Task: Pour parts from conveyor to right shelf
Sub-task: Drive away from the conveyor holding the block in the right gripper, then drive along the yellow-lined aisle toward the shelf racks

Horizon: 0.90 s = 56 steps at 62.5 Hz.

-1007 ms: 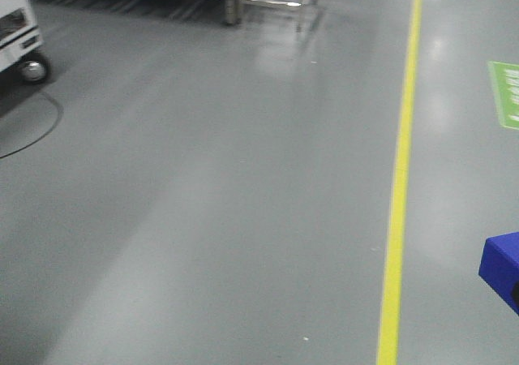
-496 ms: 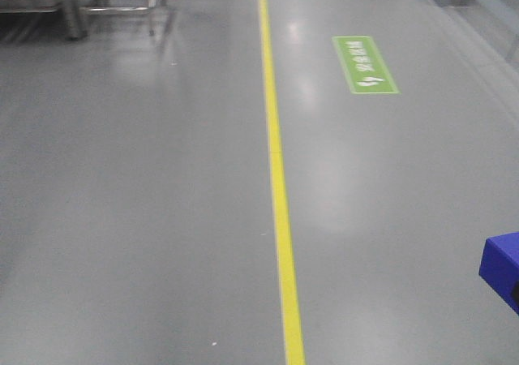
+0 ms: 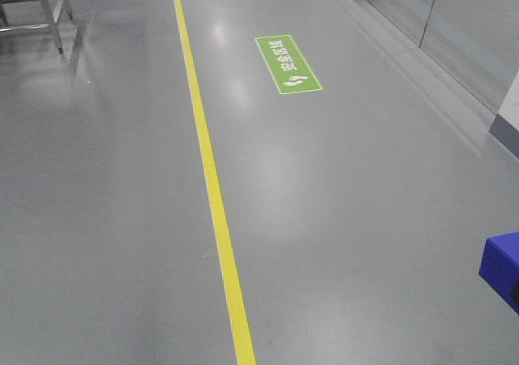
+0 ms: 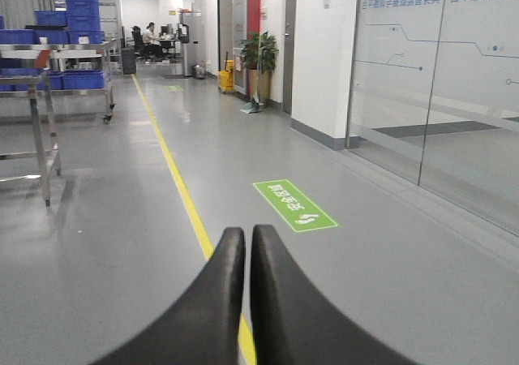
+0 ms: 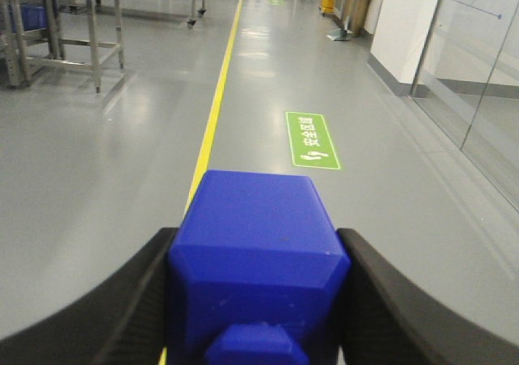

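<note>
Right pincer (image 5: 256,255) grasps blue block (image 5: 253,215); left pincer (image 4: 247,247) clenched, tips together, above grey floor (image 3: 365,219) with yellow line (image 3: 212,186) and green sign (image 3: 288,63).

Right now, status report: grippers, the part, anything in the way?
Left gripper shut, empty. Right gripper shut on blue part. Nothing on floor ahead; yellow line underfoot, steel rack far left.

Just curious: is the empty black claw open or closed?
Closed: the left gripper has its fingertips nearly touching, with nothing between them.

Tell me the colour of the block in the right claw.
Bright blue block, clamped by the right claw; clearest in the right wrist view.
</note>
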Available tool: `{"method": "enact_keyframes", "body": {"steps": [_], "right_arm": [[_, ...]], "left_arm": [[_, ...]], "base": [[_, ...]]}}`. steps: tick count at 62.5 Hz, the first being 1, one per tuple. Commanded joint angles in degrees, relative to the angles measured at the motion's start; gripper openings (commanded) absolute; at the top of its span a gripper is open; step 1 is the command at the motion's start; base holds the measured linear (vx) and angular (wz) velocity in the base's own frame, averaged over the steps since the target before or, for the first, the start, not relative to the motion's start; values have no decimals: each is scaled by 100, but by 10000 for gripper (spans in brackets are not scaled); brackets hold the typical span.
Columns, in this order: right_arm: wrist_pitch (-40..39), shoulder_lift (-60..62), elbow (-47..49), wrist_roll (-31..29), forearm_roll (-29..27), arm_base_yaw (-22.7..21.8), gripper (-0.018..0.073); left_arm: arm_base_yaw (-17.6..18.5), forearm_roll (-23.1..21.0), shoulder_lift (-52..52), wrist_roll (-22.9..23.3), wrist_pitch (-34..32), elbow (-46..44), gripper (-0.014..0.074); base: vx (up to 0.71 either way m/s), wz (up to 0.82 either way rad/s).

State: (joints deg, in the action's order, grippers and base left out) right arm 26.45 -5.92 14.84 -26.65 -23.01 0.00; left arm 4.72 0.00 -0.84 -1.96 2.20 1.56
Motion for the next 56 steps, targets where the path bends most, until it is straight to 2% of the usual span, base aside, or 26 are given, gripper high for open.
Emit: {"method": "enact_keyframes", "body": {"steps": [1, 18, 56], "right_arm": [[-420, -66, 168, -46, -73, -23, -10], [-414, -66, 168, -46, -73, -23, -10], [-414, -66, 168, -46, -73, -23, -10]], "left_arm": [[23, 0, -64, 49, -411, 171, -6], [23, 0, -64, 49, -411, 171, -6], [23, 0, -64, 49, -411, 171, -6]], "base": [[28, -20], [34, 1], [51, 30]]}}
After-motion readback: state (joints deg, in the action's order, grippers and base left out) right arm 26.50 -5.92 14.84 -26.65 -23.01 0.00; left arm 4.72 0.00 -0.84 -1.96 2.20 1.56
